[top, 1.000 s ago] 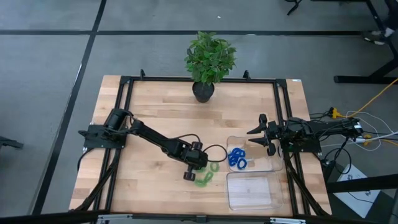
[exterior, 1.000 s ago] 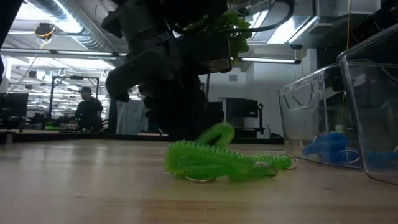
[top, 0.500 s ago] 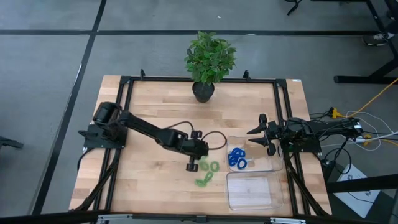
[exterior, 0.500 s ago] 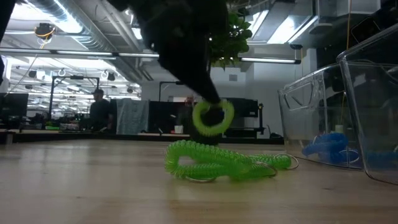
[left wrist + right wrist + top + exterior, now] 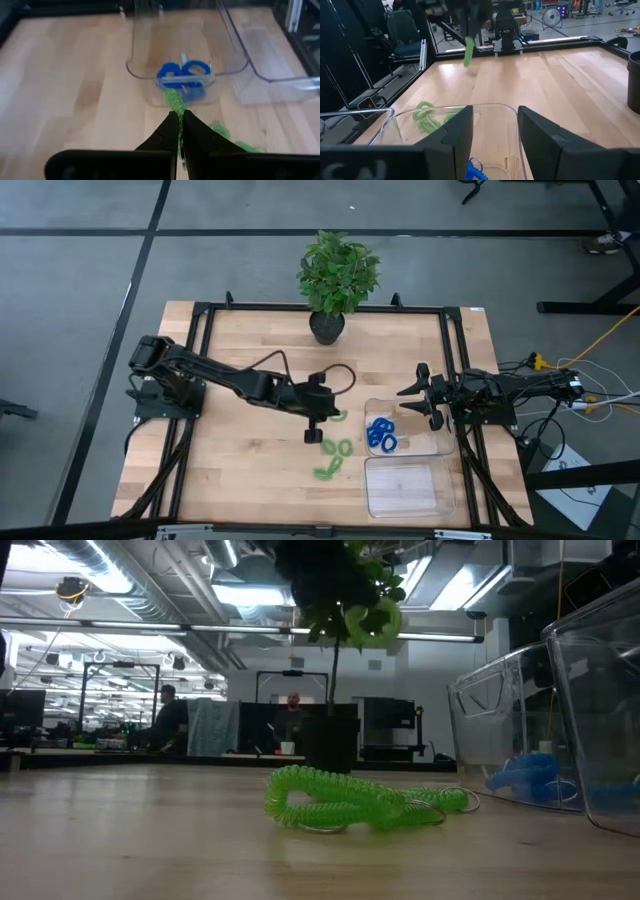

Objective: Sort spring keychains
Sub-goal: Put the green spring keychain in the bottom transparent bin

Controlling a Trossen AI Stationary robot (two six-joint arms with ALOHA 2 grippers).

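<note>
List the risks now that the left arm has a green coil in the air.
1. The left gripper is shut on only one end of the green keychain, which dangles; it may slip or swing loose.
2. The nearest tray holds the blue keychains; releasing there would mix colours. The empty tray sits beside it.
3. The green pile left on the table looks tangled, so later picks may lift several.

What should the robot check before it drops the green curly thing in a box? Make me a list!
1. Left gripper shut on the green keychain: ok.
2. Keychain lifted off the table: ok.
3. Empty tray clear of things: ok.
4. Other tray holds only blue keychains: ok.
5. Keychain above the empty tray: not ok.
6. Right gripper open, waiting at the blue tray's edge: ok.
</note>
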